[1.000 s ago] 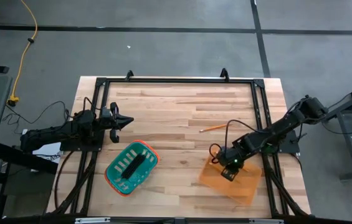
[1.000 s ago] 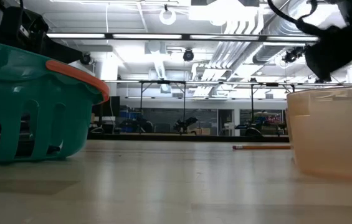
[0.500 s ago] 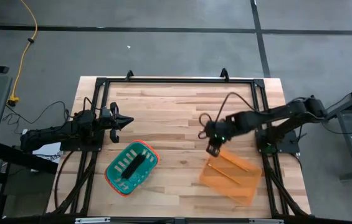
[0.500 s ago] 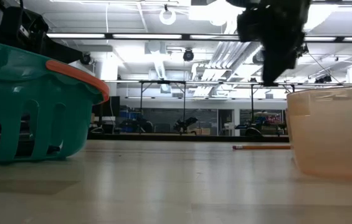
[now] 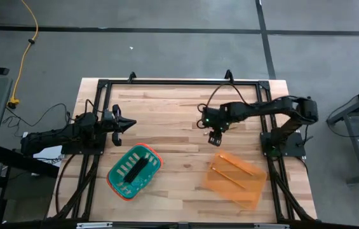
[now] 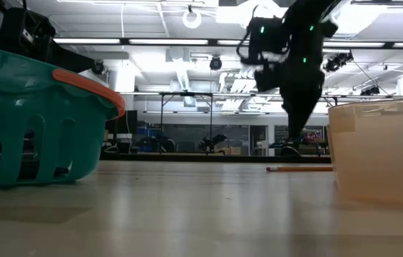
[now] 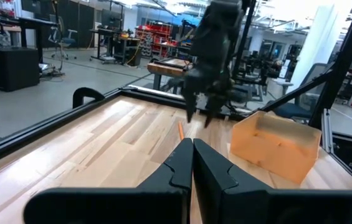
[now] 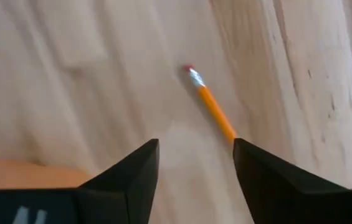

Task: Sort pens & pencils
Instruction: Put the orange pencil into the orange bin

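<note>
One orange pencil (image 8: 213,107) lies flat on the wood table, its eraser end away from my right gripper; it also shows in the low view (image 6: 298,169). My right gripper (image 8: 195,149) is open and empty, pointing down a little above this pencil (image 5: 215,138). Two more pencils (image 5: 233,173) lie in the orange bin (image 5: 255,191). Dark pens (image 5: 135,168) lie in the teal basket (image 5: 117,184). My left gripper (image 5: 128,124) is shut and empty at the table's left side.
The orange bin stands at the near right, the teal basket at the near left. A black frame (image 5: 179,83) runs around the tabletop. Bare wood lies between the two containers and toward the far edge.
My right gripper has risen out of the orange bin and gone toward the table's far edge and a little left, to a place over the lone pencil, and has come down toward it. Two pencils now show in the bin.
</note>
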Motion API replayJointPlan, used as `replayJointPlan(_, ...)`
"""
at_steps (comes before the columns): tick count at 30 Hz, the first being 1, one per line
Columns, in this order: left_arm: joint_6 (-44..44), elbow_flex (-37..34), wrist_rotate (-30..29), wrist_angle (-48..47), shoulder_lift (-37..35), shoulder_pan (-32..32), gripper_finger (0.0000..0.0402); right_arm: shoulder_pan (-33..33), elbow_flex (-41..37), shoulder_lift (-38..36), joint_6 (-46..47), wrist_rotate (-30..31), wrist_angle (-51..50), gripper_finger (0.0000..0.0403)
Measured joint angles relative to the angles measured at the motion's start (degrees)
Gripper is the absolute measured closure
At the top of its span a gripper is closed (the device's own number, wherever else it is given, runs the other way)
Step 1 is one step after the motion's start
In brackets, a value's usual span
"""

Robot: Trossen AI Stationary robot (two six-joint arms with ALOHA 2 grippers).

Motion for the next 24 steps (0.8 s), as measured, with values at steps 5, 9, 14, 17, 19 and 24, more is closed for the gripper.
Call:
replayJointPlan(5, -0.01, 0.00, 0.00, 0.00, 0.00, 0.02, 0.0401, -3.80, 0.00, 5.15, -8.14, 0.01, -2.73, 0.0203)
replayJointPlan(9, 0.01, 0.00, 0.02, 0.00, 0.00, 0.02, 0.0401, -6.11, 0.00, 8.35, -12.16, 0.10, -3.43, 0.0211)
replayJointPlan(14, 0.02, 0.00, 0.01, 0.00, -0.02, 0.02, 0.0401, -7.48, 0.00, 10.72, -15.61, 1.44, -3.44, 0.0229)
replayJointPlan(17, 0.00, 0.00, 0.02, 0.00, 0.00, 0.02, 0.0401, -7.54, 0.00, 11.79, -17.66, 1.42, -3.45, 0.0246)
replayJointPlan(19, 0.01, 0.00, 0.02, 0.00, 0.00, 0.02, 0.0401, -7.52, 0.09, 12.44, -18.57, 1.52, -3.39, 0.0263)
replayJointPlan(24, -0.01, 0.00, 0.02, 0.00, 0.00, 0.02, 0.0401, -7.51, 0.26, 13.23, -20.01, 2.61, -3.30, 0.0319)
